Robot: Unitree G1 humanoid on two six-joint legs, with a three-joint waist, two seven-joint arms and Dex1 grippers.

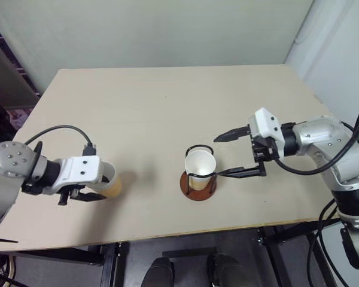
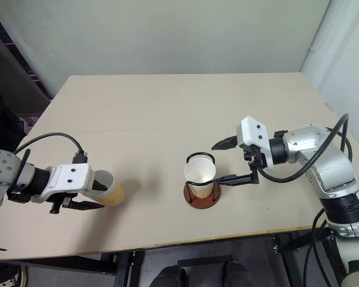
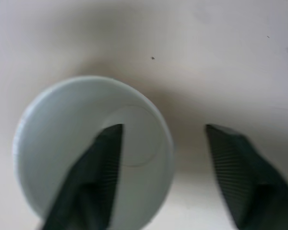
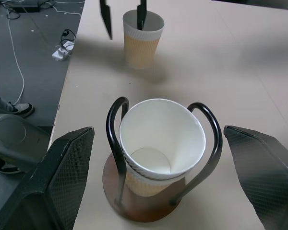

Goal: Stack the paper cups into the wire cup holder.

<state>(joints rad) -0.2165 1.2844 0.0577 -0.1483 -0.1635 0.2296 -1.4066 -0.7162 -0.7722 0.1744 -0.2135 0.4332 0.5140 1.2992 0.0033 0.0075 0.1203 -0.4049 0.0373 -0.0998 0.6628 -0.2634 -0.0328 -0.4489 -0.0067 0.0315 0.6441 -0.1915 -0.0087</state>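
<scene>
Tan paper cups sit nested inside the wire holder (image 1: 198,184) on the bench (image 1: 143,107), the right gripper (image 1: 230,154) spread open to the right. Well left of the holder, the left gripper (image 2: 87,194) straddles another cup's (image 2: 106,188) rim, jaws apart, not clamped.

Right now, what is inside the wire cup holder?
A paper cup sits upright in the wire cup holder, mouth open, nothing inside it. It is nested in another paper cup; that one's rim shows just below its own.
</scene>
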